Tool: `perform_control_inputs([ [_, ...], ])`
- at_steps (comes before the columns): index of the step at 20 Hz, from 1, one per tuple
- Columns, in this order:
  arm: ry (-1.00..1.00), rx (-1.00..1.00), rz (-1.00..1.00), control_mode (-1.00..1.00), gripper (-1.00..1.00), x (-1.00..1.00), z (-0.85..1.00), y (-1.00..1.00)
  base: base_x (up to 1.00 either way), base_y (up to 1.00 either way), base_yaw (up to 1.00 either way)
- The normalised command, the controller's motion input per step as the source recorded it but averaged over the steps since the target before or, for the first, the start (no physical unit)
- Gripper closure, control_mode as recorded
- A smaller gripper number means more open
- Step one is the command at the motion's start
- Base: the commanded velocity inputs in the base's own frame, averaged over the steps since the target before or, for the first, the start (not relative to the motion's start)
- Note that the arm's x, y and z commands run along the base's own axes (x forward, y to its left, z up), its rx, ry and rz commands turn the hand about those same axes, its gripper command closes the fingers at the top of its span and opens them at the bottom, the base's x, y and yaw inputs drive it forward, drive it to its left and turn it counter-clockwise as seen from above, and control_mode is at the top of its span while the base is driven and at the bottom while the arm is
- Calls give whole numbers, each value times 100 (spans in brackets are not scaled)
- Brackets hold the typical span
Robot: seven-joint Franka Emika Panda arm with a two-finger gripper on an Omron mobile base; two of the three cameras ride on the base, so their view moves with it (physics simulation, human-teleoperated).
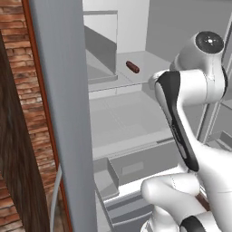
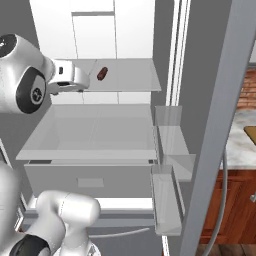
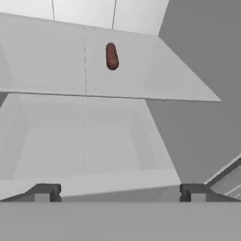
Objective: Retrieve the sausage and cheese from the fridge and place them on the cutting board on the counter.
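Gripper: my two dark fingertips (image 3: 120, 193) stand spread fully wide, nothing between them.
Shelf: I see a pale grey fridge shelf (image 3: 56, 61) ahead of the gripper, above a lower one.
Sausage: small dark reddish-brown stubby cylinder (image 3: 111, 56) lying on that shelf, well ahead of the fingertips, untouched.
Fridge: grey door (image 1: 63, 113) stands open.

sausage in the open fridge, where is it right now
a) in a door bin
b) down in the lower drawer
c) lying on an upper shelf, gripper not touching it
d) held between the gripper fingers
c: the sausage lies alone on the pale upper shelf of the fridge, while the open gripper hangs well short of it with nothing between its fingertips.
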Motion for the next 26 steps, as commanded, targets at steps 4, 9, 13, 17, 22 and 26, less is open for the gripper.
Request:
perform_control_inputs([
  [4, 0, 3, 0, -100, -100, 76, 0, 0, 0, 0, 0],
  [9, 0, 9, 0, -100, -100, 76, 0, 0, 0, 0, 0],
  [13, 0, 16, 0, -100, -100, 76, 0, 0, 0, 0, 0],
  [17, 0, 12, -4, -100, -100, 68, 0, 12, 0, 0, 0],
  [22, 3, 1, -6, -100, -100, 78, -16, 23, 0, 0, 0],
  [26, 9, 2, -4, -100, -100, 84, -15, 4, 0, 0, 0],
])
